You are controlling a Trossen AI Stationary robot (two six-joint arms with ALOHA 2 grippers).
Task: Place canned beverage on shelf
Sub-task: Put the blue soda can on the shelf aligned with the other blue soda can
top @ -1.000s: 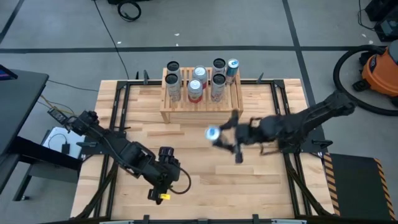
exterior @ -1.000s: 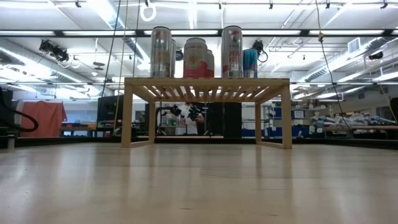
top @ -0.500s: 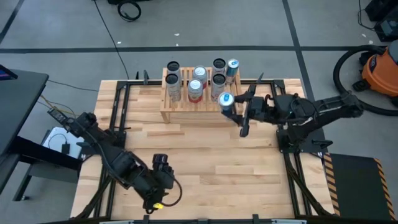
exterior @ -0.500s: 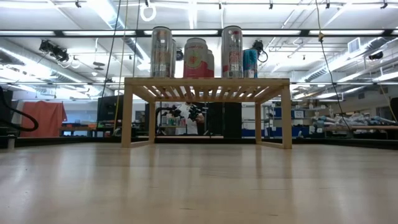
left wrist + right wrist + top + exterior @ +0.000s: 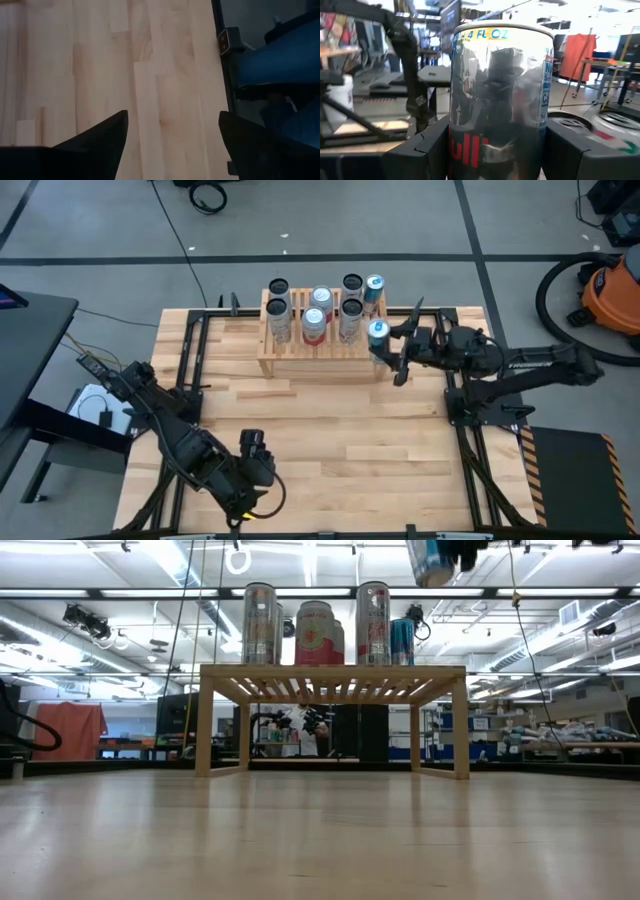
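Right end effector (image 5: 392, 352) gripping can (image 5: 377, 333), shelf (image 5: 322, 348) crowded with seven cans (image 5: 313, 323)

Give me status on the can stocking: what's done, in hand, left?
Done: seven cans stand on the shelf. In hand: the right end effector holds a blue can above the shelf's right end; in the low view it hangs well above the top. Left: lower and release it. The left end effector waits open at the table's near edge.

"4 FL OZ" on can (image 5: 497, 100)
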